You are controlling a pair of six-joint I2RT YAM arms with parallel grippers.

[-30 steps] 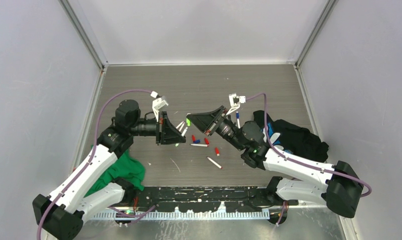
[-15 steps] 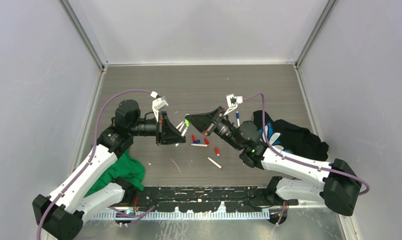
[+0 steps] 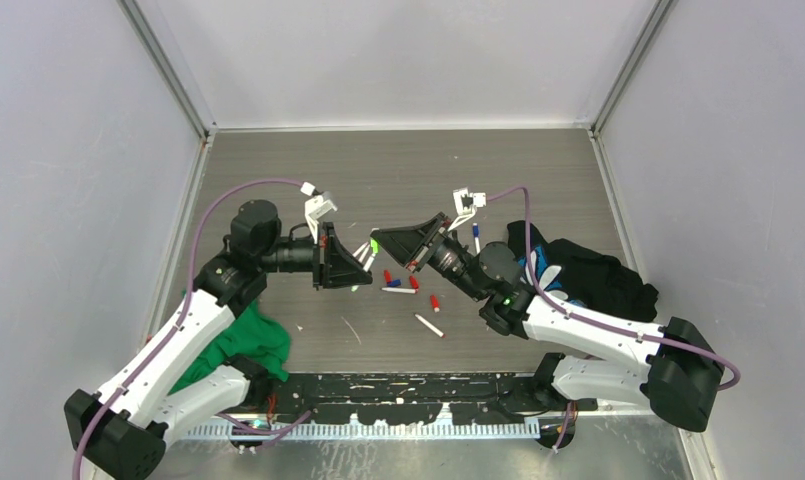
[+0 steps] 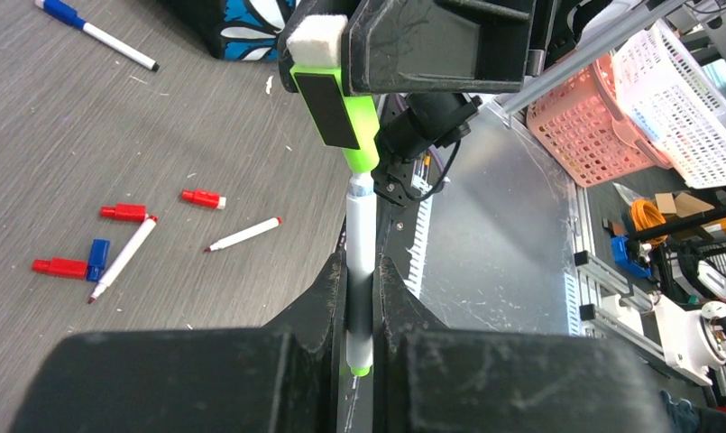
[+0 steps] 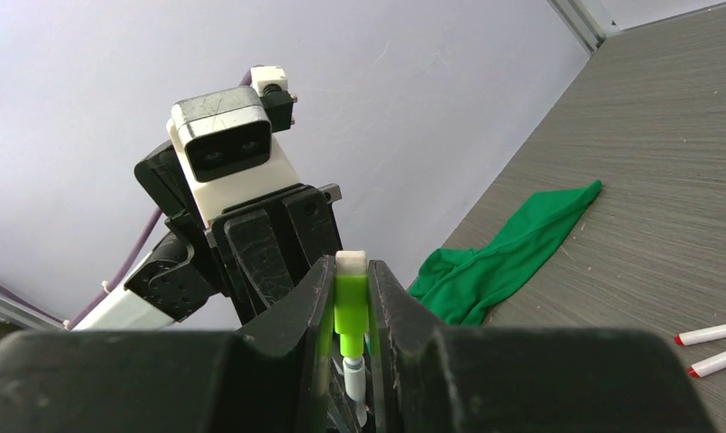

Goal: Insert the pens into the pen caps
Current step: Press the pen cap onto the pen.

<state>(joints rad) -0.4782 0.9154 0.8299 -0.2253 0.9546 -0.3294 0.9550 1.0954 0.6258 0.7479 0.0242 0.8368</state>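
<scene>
While the left gripper (image 4: 361, 267) pinches a slim white pen barrel (image 4: 360, 225), the right gripper (image 5: 351, 271) clamps a lime-green plastic cap (image 5: 350, 305). Tip meets cap mouth, aloft above the grey table (image 3: 398, 180).

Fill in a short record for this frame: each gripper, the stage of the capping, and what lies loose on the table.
left gripper: shut on the white pen
right gripper: shut on the lime green cap
stage: pen tip at the cap's mouth, both held above the table; how far it is seated cannot be told
loose: red caps, blue cap, four red-tipped pens, one blue-capped pen
other: green cloth, black patterned cloth
</scene>
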